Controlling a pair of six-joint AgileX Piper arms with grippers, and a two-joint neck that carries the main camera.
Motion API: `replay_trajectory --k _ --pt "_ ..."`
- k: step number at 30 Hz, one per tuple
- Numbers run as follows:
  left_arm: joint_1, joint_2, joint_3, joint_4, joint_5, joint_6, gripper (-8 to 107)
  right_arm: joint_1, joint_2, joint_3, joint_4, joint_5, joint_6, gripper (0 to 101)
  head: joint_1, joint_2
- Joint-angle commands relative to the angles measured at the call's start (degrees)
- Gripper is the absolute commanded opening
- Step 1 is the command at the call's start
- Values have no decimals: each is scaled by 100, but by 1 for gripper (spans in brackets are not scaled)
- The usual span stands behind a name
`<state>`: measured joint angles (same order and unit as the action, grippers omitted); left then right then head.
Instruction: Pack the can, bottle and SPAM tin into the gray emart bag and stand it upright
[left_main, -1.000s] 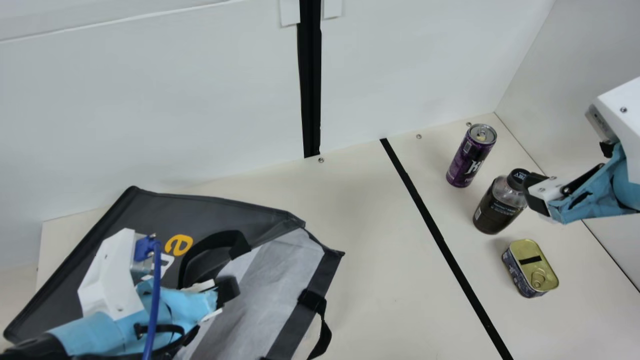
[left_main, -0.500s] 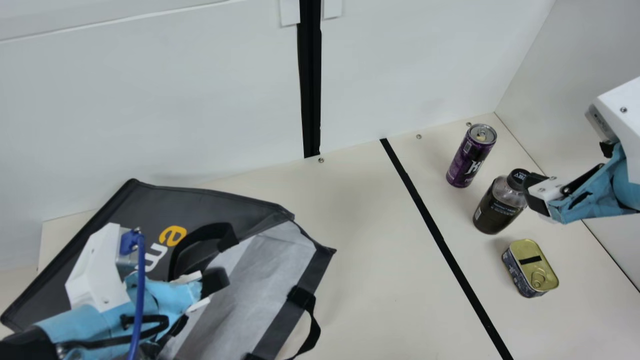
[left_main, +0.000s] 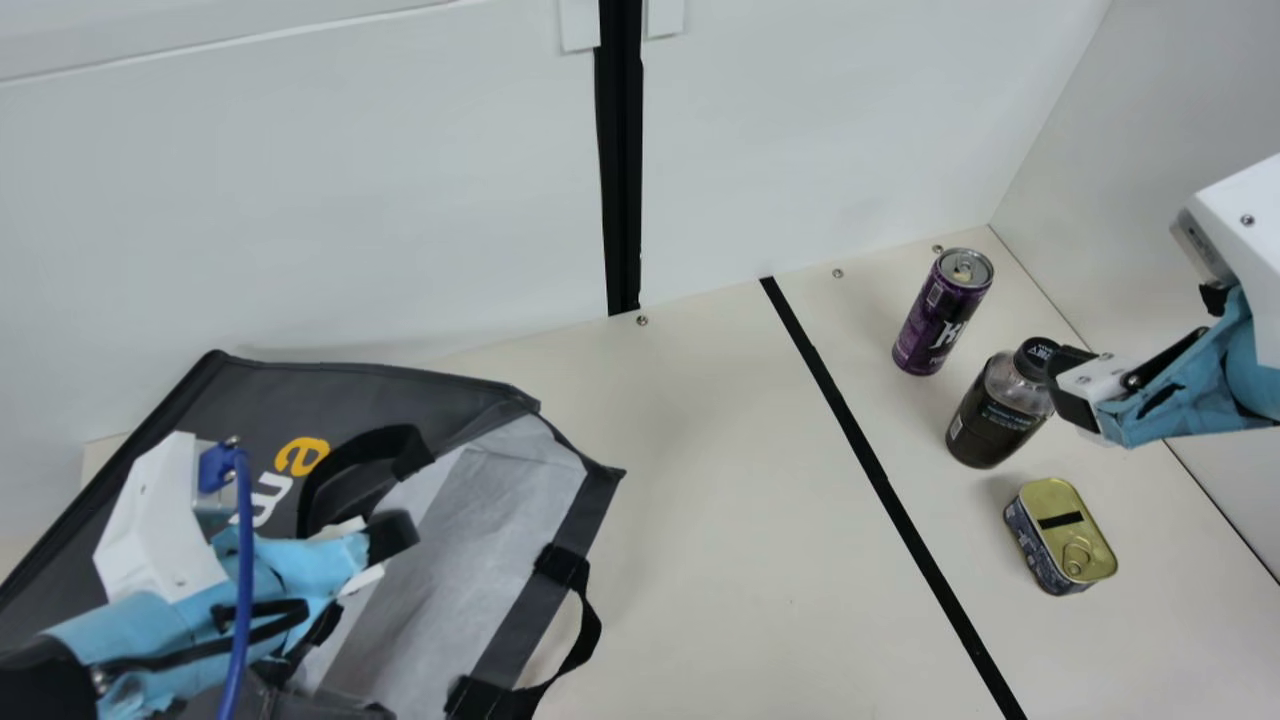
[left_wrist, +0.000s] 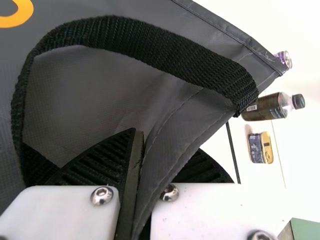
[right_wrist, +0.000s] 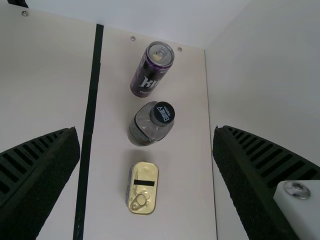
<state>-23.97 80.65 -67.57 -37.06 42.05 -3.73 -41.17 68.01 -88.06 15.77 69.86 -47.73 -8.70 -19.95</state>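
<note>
Slumping on its side over the left part of the table (left_main: 720, 500), the gray emart bag (left_main: 250, 395) had its mouth edge pinched in the left claw (left_main: 385, 540). A dark strap (left_main: 365, 450) arched beside the pinched cloth; another strap (left_main: 595, 620) looped onto the table. Beyond a flat black strip (left_main: 870, 460) stood the can (left_main: 935, 320), upright by the back wall (left_main: 400, 220), then the bottle (left_main: 990, 415), upright, then the SPAM tin (left_main: 1065, 535), gold lid up — all outside the bag. The right claw (left_main: 1072, 392) was spread, near the bottle's cap. A blue cable (left_main: 242, 580) ran down in front of the left arm in the main view; the left wrist view caught a green patch (left_wrist: 307, 230) in one corner. Counted up: one bag, two straps, one can, one bottle, one tin.
</note>
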Motion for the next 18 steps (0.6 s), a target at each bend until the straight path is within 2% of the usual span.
replay_trajectory --k 1,18 --pt "14 13 4 21 -28 -14 -8 0 0 0 0 0 0 95 -130 -5" --pt "50 188 -215 293 -230 -243 -8 0 0 0 0 0 0 95 -130 -5"
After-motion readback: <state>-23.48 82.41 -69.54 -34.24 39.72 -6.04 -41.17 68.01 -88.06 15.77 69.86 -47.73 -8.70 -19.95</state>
